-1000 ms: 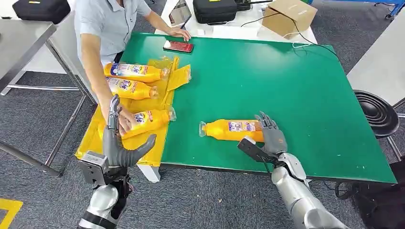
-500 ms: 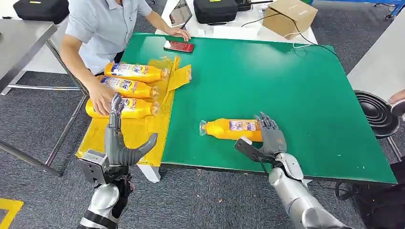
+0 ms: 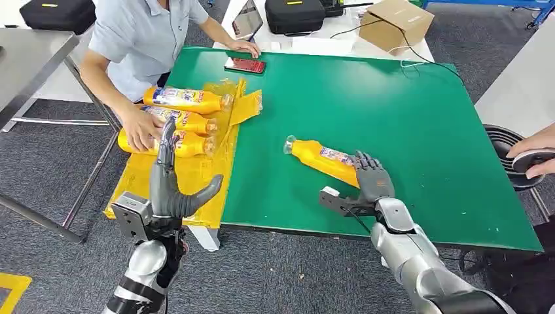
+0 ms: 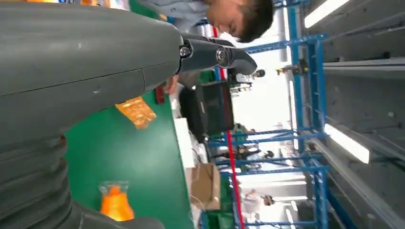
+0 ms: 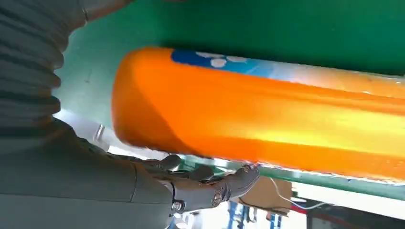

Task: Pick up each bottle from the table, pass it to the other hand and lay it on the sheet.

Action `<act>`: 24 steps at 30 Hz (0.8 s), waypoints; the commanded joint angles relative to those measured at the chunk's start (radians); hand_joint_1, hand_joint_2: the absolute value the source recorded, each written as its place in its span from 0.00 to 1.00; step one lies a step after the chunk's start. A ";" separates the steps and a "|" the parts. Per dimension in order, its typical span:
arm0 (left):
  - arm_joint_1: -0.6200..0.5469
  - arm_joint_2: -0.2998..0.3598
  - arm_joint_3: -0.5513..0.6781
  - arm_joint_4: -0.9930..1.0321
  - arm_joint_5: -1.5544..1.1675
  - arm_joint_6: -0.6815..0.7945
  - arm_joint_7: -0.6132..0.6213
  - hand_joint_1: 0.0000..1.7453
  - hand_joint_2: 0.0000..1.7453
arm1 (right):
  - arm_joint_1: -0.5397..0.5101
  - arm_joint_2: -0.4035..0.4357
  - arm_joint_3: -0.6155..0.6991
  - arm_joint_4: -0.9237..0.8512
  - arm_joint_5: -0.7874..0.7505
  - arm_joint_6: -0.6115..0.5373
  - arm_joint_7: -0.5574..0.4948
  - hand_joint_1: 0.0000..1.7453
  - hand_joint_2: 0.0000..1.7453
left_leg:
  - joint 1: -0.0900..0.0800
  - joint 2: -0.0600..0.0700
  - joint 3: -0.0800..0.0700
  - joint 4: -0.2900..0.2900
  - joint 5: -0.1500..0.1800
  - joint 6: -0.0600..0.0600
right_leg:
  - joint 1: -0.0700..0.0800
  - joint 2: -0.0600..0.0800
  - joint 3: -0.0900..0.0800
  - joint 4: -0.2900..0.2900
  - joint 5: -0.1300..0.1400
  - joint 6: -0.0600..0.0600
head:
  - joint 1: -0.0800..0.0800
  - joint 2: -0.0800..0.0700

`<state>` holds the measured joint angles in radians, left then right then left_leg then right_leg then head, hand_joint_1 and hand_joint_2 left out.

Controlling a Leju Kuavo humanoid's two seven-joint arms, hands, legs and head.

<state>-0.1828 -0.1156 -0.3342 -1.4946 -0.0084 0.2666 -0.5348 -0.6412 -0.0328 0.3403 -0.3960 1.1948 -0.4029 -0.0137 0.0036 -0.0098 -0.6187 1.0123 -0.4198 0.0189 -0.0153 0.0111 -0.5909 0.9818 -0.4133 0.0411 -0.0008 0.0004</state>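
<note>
An orange bottle [image 3: 321, 159] lies slantwise on the green table [image 3: 393, 111], its neck pointing away to the left. My right hand [image 3: 370, 183] rests with its fingers over the bottle's base end, thumb held apart toward the table's front edge. Up close, the bottle [image 5: 267, 119] lies against the fingers [image 5: 210, 186]. My left hand [image 3: 169, 186] stands upright and open over the near part of the yellow sheet [image 3: 196, 171], holding nothing. Three more orange bottles [image 3: 183, 99] [image 3: 186, 120] [image 3: 186, 145] lie side by side on the sheet.
A seated person's hand [image 3: 141, 131] rests on the nearest sheet bottle. A red phone [image 3: 245, 65] lies at the table's far edge, with a black case [image 3: 294, 14] and cardboard box [image 3: 395, 23] behind. At the right, another person's hands [image 3: 533, 154] are at a black stool [image 3: 507, 147].
The table bottle has swung from lying along the front edge to slantwise, neck farther away, under my right hand. The person slid the third bottle up the sheet. My left hand rose slightly.
</note>
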 commanded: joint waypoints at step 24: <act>-0.083 0.013 -0.051 0.120 0.006 -0.009 0.011 0.00 1.00 | 0.009 -0.017 -0.090 0.146 -0.048 0.039 0.183 0.00 1.00 | 0.001 -0.005 0.008 -0.002 0.001 -0.001 | 0.001 -0.007 0.010 -0.003 0.000 -0.001 | 0.000 0.000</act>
<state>-0.2147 -0.1167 -0.3498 -1.4469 0.0057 0.2598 -0.5287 -0.6630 -0.0271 0.3498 -0.3540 1.1757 -0.3685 0.1320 0.0035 -0.0100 -0.6116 1.0123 -0.4196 0.0192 -0.0155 0.0110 -0.5843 0.9810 -0.4132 0.0413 -0.0011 0.0004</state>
